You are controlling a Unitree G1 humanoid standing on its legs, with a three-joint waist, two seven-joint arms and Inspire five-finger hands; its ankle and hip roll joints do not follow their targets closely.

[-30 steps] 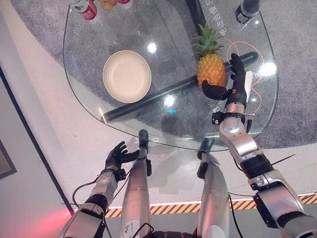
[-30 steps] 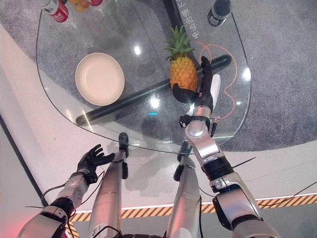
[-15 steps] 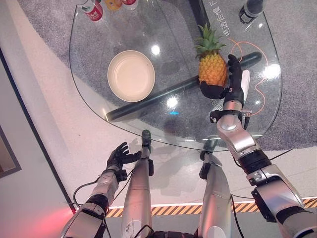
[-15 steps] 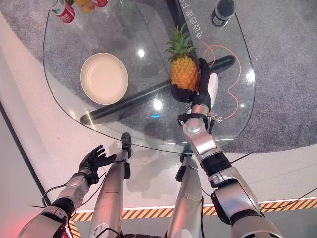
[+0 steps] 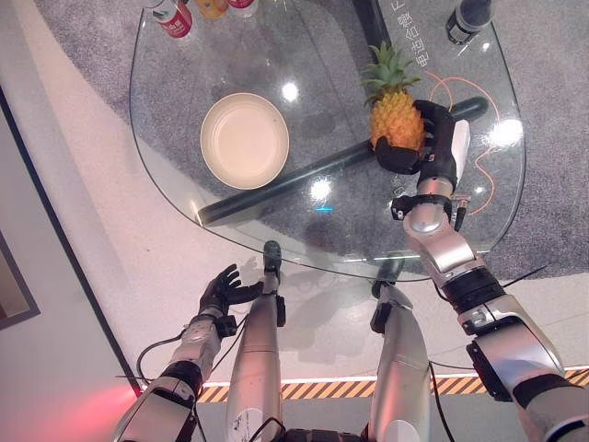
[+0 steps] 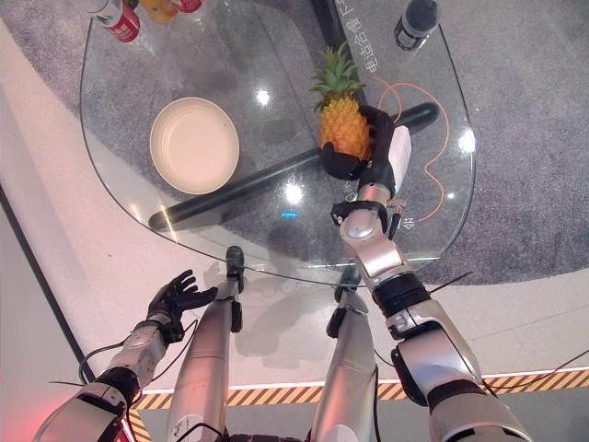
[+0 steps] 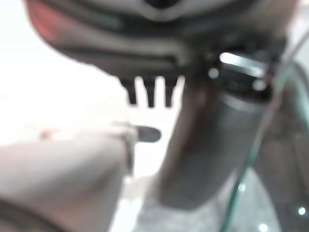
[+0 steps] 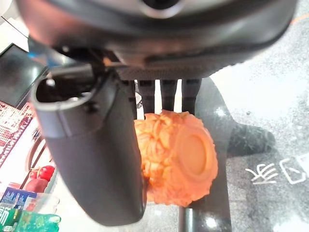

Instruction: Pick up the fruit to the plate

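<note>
An orange pineapple [image 5: 396, 118] with a green crown lies on its side on the right part of the glass table [image 5: 230, 230]. My right hand [image 5: 436, 147] is curled round its lower right side, thumb under the fruit and fingers behind it. In the right wrist view the pineapple [image 8: 176, 162] sits against the thumb [image 8: 94, 159]. The cream plate [image 5: 244, 141] lies empty on the table's left part, well apart from the fruit. My left hand [image 5: 224, 289] hangs below the table's near edge, fingers spread and holding nothing.
Several bottles and cans [image 5: 175, 17] stand at the table's far left corner. A dark cylinder [image 5: 469, 15] stands at the far right. An orange cable [image 5: 479, 175] curls under the glass by my right hand. A dark bar [image 5: 294, 180] crosses beneath the tabletop.
My right hand has closed in from the side and its fingers now wrap the pineapple. The camera shifted a little. The left hand has stayed where it was.
</note>
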